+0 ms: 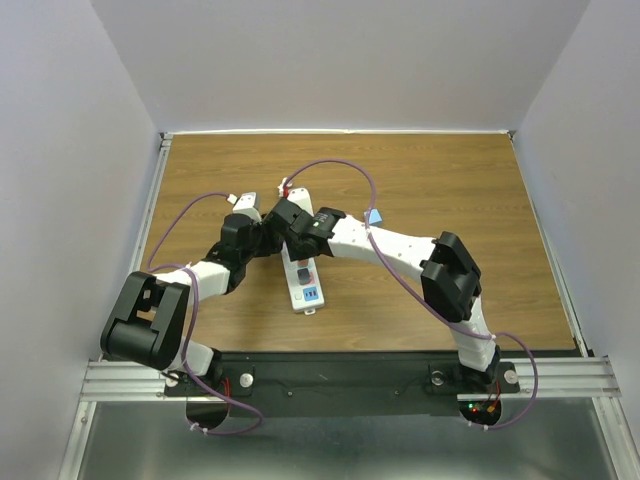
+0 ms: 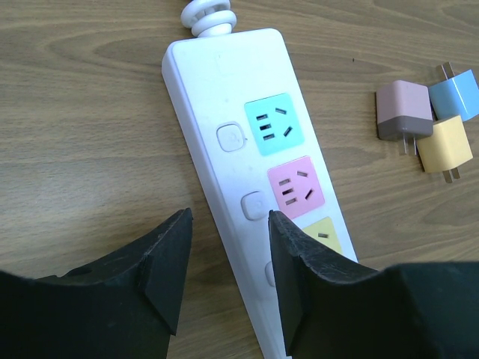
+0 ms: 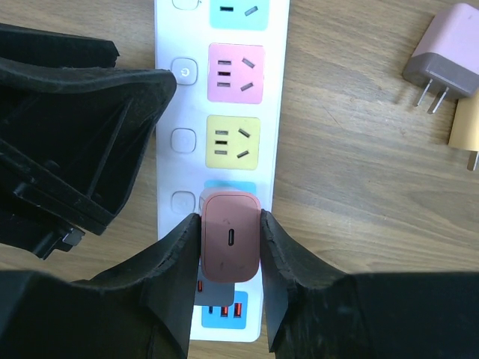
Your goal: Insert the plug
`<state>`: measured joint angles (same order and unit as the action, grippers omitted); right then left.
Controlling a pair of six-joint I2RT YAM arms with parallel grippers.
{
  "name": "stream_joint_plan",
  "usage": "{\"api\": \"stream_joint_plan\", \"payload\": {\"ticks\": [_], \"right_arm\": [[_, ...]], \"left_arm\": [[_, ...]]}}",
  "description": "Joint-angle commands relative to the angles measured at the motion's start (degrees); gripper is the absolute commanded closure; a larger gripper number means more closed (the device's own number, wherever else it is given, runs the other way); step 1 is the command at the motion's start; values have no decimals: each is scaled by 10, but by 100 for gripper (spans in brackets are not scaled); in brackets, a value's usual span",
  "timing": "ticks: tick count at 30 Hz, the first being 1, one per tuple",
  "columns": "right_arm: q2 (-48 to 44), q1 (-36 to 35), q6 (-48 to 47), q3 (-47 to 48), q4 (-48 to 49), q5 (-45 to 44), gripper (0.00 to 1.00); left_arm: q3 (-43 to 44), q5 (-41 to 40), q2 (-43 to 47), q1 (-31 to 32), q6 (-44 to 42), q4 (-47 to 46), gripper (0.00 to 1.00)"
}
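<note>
Soft, even light, with all three views sharp

From above we see the table (image 1: 450, 200) lit evenly from overhead, without glare. The arms (image 1: 400, 250) cast only faint shadows, the pale walls (image 1: 120, 90) carry a slight lilac cast, and straight edges bend little toward the corners. In the wrist views, the white power strip (image 2: 217, 97) is bright but not blown out, and its buttons and slots read crisply. The spare plugs (image 2: 426, 123) throw short, soft shadows close beside them. The black fingers (image 2: 161, 269), nearest the lens, are dark, low in detail and a little soft. The plug (image 3: 230, 238) is evenly lit with its port sharp, and shade gathers just beneath it on the strip.
</note>
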<state>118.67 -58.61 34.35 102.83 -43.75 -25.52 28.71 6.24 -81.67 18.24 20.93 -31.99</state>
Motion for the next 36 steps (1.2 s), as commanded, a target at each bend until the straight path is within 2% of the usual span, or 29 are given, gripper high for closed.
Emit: {"api": "stream_joint_plan", "payload": {"ticks": [1,14,29,36], "right_arm": [[2,-11,13,16,-6,-20,100],[29,-15,11,38,-7,-25,100],[12,-18,12,36,-6,-65,100],[25,-18,12,40,-6,-52,100]], "left_arm": [[-5,4,5,-3,0,-31,44],[-4,8,5,-3,-3,-30,46],[-1,11,-1,-3,-4,-30,48],[-1,16,-3,-2,-6,-30,48]]}}
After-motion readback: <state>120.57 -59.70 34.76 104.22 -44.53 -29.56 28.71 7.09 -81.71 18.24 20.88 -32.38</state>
